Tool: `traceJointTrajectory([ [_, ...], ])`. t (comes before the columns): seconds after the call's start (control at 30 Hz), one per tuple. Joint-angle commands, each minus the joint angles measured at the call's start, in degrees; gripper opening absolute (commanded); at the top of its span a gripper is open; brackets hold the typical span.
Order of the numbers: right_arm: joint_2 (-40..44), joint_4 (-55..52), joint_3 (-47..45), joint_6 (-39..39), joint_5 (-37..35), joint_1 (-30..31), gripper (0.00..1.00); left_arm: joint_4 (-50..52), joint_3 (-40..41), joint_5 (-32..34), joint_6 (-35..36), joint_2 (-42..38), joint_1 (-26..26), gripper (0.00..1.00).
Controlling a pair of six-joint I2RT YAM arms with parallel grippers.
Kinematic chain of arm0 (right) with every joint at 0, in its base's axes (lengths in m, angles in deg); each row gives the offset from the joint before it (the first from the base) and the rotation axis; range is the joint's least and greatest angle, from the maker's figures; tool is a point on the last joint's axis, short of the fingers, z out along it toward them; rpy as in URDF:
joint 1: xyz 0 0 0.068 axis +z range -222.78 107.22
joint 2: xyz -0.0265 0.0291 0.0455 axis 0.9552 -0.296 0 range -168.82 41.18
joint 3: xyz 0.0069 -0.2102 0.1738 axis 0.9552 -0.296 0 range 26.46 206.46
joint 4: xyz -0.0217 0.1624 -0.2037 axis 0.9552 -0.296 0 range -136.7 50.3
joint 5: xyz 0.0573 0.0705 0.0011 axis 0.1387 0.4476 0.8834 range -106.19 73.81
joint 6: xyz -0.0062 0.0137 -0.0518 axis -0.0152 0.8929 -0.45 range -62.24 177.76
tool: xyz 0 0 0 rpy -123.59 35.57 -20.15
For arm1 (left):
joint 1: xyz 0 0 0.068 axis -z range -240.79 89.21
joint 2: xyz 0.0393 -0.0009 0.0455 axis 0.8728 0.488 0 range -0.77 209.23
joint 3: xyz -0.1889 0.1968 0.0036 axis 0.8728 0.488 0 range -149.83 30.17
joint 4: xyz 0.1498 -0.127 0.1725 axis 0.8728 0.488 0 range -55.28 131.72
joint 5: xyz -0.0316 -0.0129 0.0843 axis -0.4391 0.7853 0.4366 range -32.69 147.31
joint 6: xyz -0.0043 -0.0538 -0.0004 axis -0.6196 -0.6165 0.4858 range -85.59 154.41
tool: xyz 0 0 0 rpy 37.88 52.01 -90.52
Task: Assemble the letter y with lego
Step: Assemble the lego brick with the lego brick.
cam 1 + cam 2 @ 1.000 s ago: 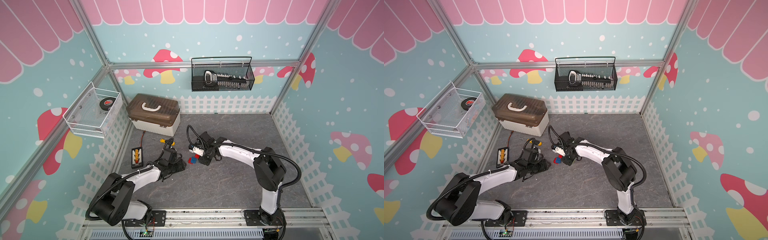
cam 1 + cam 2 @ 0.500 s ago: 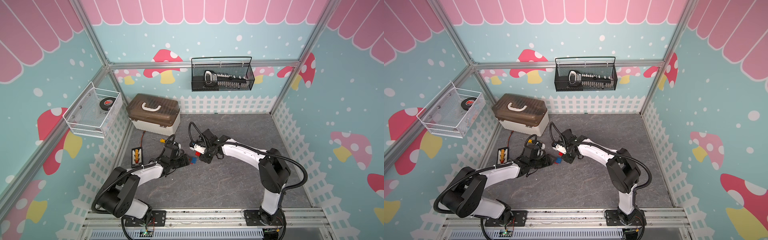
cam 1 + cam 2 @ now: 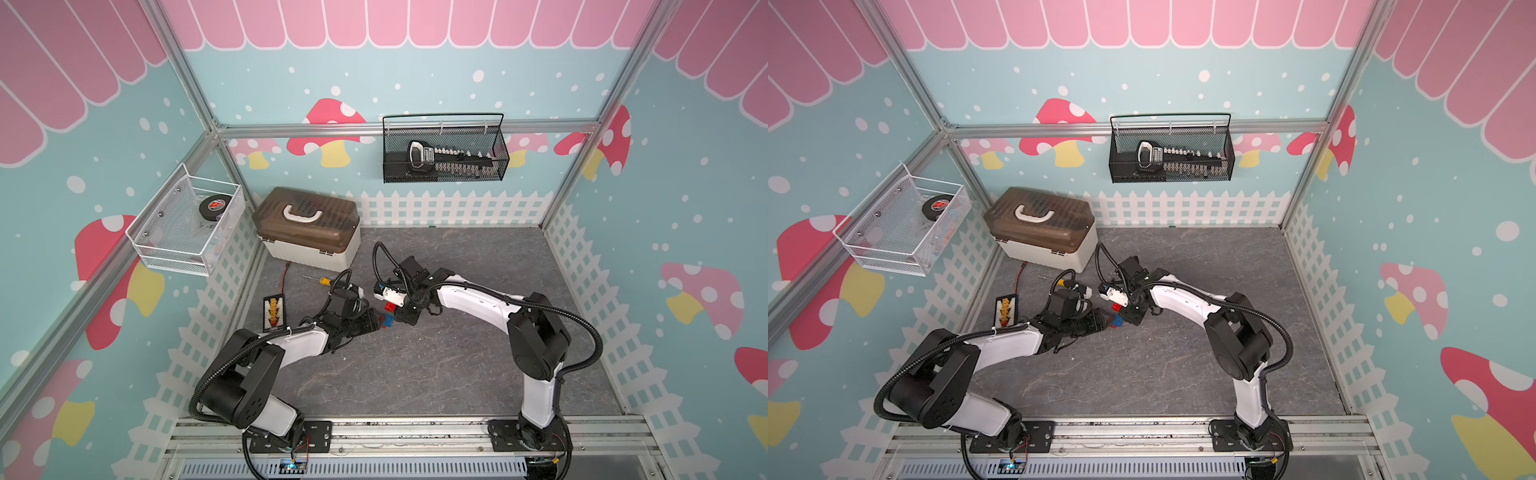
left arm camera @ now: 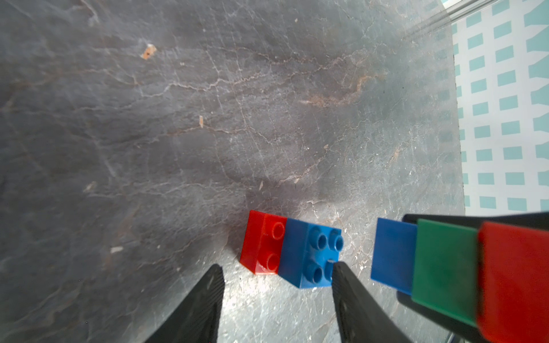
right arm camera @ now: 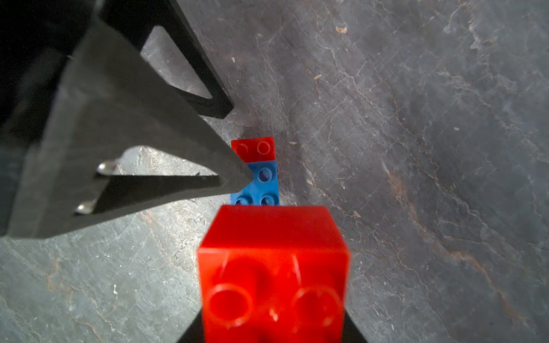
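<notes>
A red lego brick [image 4: 263,242] and a blue lego brick [image 4: 310,257] lie joined on the grey floor, studs facing my left gripper [image 4: 277,265]. It is open, and one fingertip [image 4: 338,270] touches the blue brick's studded face. My right gripper [image 5: 273,326] is shut on a stack of red [image 4: 514,282], dark green [image 4: 442,267] and blue [image 4: 392,255] bricks, held just beside the floor pair. In both top views the two grippers [image 3: 374,322] [image 3: 1133,313] meet over the bricks [image 3: 388,320]. No letter y shape is in view.
A brown-lidded toolbox [image 3: 307,226] stands at the back left. A black strip with yellow connectors [image 3: 273,309] and a screwdriver [image 3: 320,280] lie left of the arms. A black wire basket [image 3: 444,153] and a white one [image 3: 187,224] hang on the walls.
My left gripper has moved right up to the floor bricks, and its jaws have widened a little. The right arm with its stack has barely moved.
</notes>
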Motion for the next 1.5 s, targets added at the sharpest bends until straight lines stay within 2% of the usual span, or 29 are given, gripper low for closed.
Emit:
traceJointTrajectory([
  [0.0, -1.0, -1.0, 1.7, -1.5, 0.9, 0.1, 0.26, -1.9, 1.0, 0.4, -0.2, 0.8, -0.5, 0.57],
  [1.17, -7.2, -7.1, 8.6, -4.0, 0.9, 2.1, 0.25, -4.5, 3.6, 0.2, 0.1, 3.6, -1.1, 0.51],
  [1.47, -9.7, -10.3, 10.7, -5.1, -2.3, 3.2, 0.25, -4.6, 3.9, 0.3, 0.1, 3.5, -1.3, 0.51],
])
